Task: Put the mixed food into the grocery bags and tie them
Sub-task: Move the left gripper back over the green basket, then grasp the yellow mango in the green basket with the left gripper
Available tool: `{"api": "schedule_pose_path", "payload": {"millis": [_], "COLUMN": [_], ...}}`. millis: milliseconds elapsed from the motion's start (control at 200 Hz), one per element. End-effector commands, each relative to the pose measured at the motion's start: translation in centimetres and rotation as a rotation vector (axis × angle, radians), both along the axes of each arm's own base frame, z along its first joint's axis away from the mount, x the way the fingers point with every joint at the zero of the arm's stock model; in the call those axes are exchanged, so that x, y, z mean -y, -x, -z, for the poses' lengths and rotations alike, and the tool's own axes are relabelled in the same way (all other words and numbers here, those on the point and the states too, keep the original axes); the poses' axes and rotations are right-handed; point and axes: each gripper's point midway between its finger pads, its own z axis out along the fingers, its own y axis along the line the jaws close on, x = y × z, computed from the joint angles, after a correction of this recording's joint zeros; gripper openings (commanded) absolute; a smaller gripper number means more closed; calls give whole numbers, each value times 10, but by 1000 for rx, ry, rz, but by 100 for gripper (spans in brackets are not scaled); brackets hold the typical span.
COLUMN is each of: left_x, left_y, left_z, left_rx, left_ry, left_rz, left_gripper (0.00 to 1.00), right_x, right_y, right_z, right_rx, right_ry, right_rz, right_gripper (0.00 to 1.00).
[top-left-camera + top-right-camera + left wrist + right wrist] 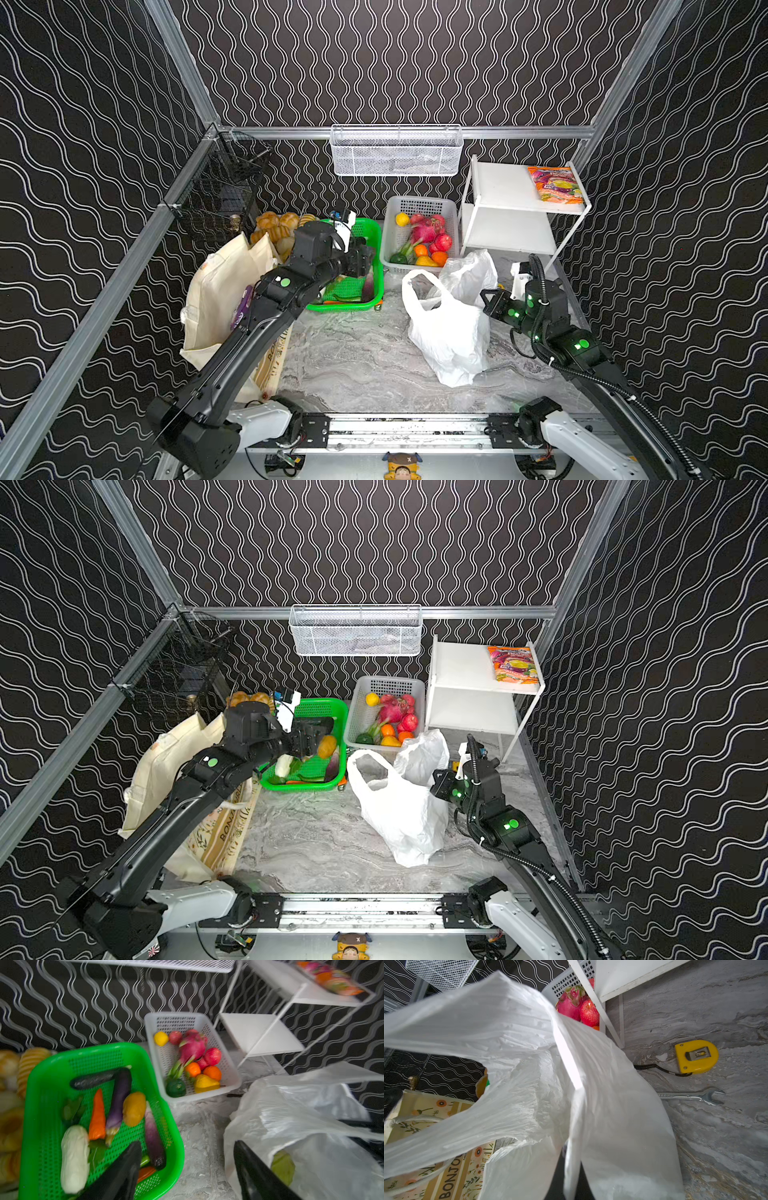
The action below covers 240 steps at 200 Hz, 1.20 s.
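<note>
My left gripper (pixel 186 1147) hangs open above the near right corner of a green basket (pixel 104 1049) and holds nothing. Toy vegetables lie in that basket: a brown potato (pixel 134 1108), an orange carrot (pixel 97 1115), a purple aubergine (pixel 119 1101) and a pale cabbage (pixel 73 1157). In both top views the left gripper (pixel 361 264) is over the basket (pixel 353 308). My right gripper (pixel 488 299) is shut on the rim of the white plastic bag (pixel 449 332), holding its mouth up. A green item (pixel 283 1167) shows through that bag. The cream tote (pixel 220 299) stands at the left with a purple packet (pixel 243 307) inside.
A white basket (pixel 419 203) of toy fruit stands at the back. To its right is a white shelf (pixel 511 187) with an orange snack packet (pixel 557 185). Bread rolls (pixel 274 224) lie behind the tote. A yellow tape measure (pixel 695 1056) and a wrench (pixel 691 1096) lie near the shelf.
</note>
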Motion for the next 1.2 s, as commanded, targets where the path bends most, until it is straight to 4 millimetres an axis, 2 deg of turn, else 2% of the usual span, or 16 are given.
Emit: {"api": "schedule_pose_path", "payload": {"millis": [0,270,436,531,671,801,976,1196], "left_x": [-11,-18,-9,-6,-10,-20,-17,-11], "left_y": [-2,-50,-80,-99,-117,-125,-132,-139], "left_z": [40,131,165,178,195,213,232,240], "left_rx": [-184,-407,-487,-497,-526,-556,-589,-578], "left_ry": [43,-124,-149,-163,-263,-363,-389,-367], "left_rz": [-25,-30,-16,-24,-11,-11,19,26], "left_gripper": [74,74,72,67,68,67,66,65], "right_x": [-9,-19,-20,-20,-22,-22,-26,-27], "right_y": [-1,0,2,2,3,1,1,3], "right_z": [-10,-12,-17,-19,-24,-27,-26,-23], "right_rx": [41,45,57,64,71,86,77,59], "right_ry": [-20,-57,-68,-68,-58,-61,-71,-84], "right_rz": [-49,-95,-107,-110,-123,-122,-138,-144], "right_gripper": [0,0,0,0,0,0,0,0]}}
